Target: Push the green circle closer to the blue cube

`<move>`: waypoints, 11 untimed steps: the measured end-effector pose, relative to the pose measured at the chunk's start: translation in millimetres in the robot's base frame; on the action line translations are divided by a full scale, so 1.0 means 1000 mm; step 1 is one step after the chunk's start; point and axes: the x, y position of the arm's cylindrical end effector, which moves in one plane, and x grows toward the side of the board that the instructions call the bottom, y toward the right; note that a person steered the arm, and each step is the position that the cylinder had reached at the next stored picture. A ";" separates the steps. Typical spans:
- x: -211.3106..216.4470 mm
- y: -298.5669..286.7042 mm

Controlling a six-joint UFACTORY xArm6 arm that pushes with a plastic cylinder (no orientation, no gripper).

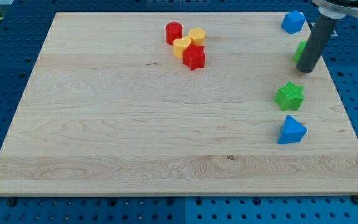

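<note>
The blue cube point(293, 22) sits near the board's top right corner. The green circle point(299, 51) lies below it and is mostly hidden behind my dark rod; only a sliver of its left side shows. My tip point(305, 69) rests on the board just at the lower right of the green circle, touching or nearly touching it. A green star point(289, 96) lies below my tip, and a blue triangle point(291, 130) lies below the star.
A cluster sits at the top middle: a red cylinder point(174, 32), a yellow hexagon point(197, 36), a yellow heart-like block point(182, 46) and a red star point(194, 58). The wooden board point(135, 124) ends close to the right of the blocks.
</note>
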 end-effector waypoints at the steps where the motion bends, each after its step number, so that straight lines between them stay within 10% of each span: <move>1: 0.000 0.016; 8: -0.077 -0.009; 11: -0.037 -0.068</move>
